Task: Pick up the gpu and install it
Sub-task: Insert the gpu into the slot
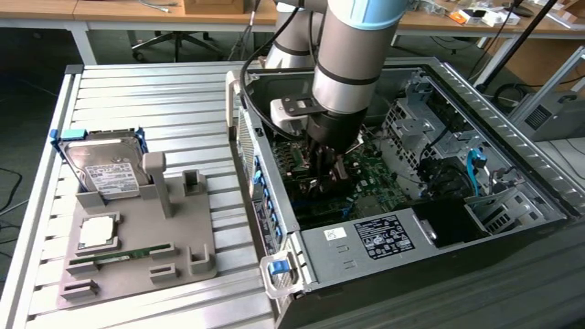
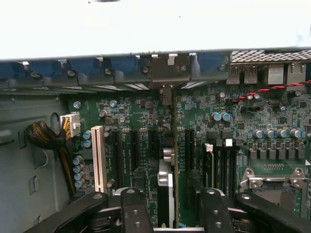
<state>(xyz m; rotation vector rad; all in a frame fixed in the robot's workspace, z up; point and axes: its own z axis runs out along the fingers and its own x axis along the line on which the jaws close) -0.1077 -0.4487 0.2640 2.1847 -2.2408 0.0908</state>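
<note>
Work surface is a ribbed metal table, light grey slats running across it. Two things sit directly on it:

- Grey fixture plate toward the exterior view's left, flat on the slats. It carries a hard drive standing tilted in a blue-tabbed bracket, a processor chip lying flat, a green memory stick standing on its long edge in its slot, plus grey upright posts and small blocks.
- Open computer case toward the exterior view's right, lying on its side, just beside the plate, green motherboard facing up inside.

Bare slats show behind the plate.
</note>
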